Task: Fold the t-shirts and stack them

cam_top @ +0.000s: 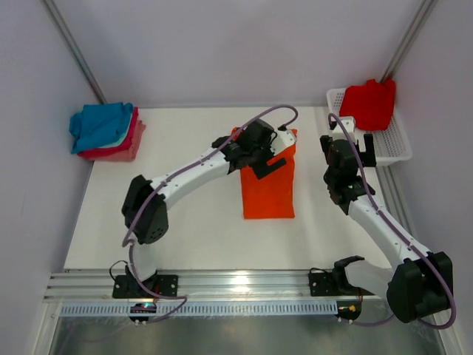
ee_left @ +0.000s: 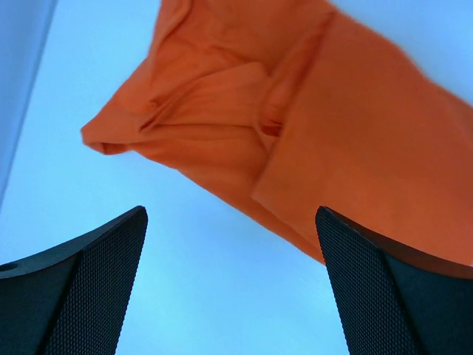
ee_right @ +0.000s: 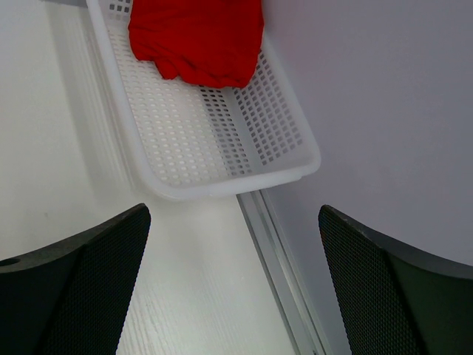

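Note:
An orange t-shirt (cam_top: 267, 194) lies folded into a long strip at the table's middle. In the left wrist view the orange t-shirt (ee_left: 355, 140) shows rumpled folds at one end. My left gripper (cam_top: 262, 159) hovers over the strip's far end. It is open (ee_left: 230, 214), with only bare table between its fingers and the cloth's edge just beyond them. A stack of folded t-shirts (cam_top: 103, 129), blue on top of teal and pink, sits at the back left. A red t-shirt (cam_top: 368, 103) lies in the basket. My right gripper (cam_top: 347, 146) is open (ee_right: 234, 214) and empty, near the basket.
The white mesh basket (cam_top: 395, 140) stands at the back right against the wall; its near end (ee_right: 192, 148) holds nothing. A metal rail (ee_right: 281, 259) runs along the table's right edge. Grey walls close in the left, back and right sides.

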